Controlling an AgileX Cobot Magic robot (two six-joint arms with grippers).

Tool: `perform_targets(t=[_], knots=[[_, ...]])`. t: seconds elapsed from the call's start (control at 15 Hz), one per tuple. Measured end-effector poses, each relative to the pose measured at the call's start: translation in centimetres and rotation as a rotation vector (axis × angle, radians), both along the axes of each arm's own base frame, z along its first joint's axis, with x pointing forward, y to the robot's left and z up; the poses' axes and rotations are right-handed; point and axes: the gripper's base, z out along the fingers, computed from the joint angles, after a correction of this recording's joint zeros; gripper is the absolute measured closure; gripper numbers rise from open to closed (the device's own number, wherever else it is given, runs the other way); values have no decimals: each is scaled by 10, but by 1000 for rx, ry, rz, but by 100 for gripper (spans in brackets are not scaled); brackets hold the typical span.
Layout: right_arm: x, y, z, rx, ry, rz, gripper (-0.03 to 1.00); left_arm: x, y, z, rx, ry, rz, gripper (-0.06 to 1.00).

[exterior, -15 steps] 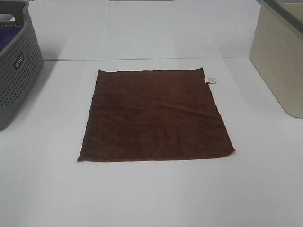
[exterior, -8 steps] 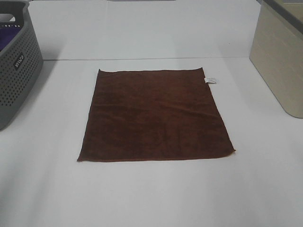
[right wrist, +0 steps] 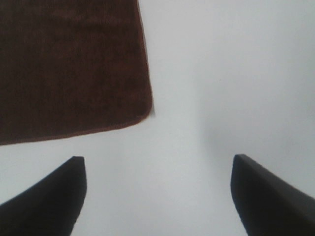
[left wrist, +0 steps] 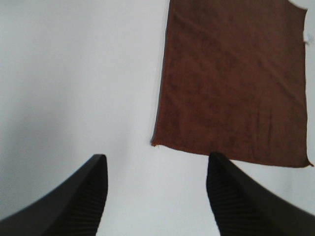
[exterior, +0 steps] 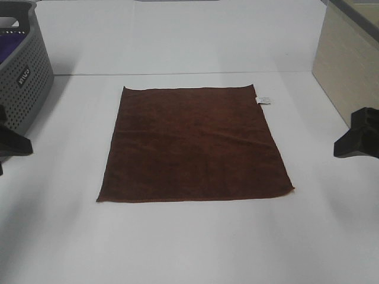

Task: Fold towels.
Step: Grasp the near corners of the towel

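Left pincer point(left wrist: 156, 155) agape, towel point(exterior: 195, 145) square-on, tag point(exterior: 263, 100) far-right

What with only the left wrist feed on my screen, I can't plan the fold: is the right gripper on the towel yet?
Observer: No. The right gripper is open over bare table, short of the towel corner.
Operator: Anything on the left arm's side?
Observer: A grey basket stands at the far left, on the left gripper side.
Operator: Empty?
Observer: No, a purple cloth shows inside it.
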Motion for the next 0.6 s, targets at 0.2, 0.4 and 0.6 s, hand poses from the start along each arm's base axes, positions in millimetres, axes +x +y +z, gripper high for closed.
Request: perform_targets(t=[0.2, 0.4, 0.6], knots=[[26, 6, -16, 50, 149, 71, 21, 28, -9, -19, -69, 83, -82, 31], [57, 13, -31, 108, 272, 162, 21, 59, -18, -37, -133, 136, -165, 22], [83, 17, -51, 143, 333, 206, 21, 83, -22, -50, -153, 153, -225, 21]])
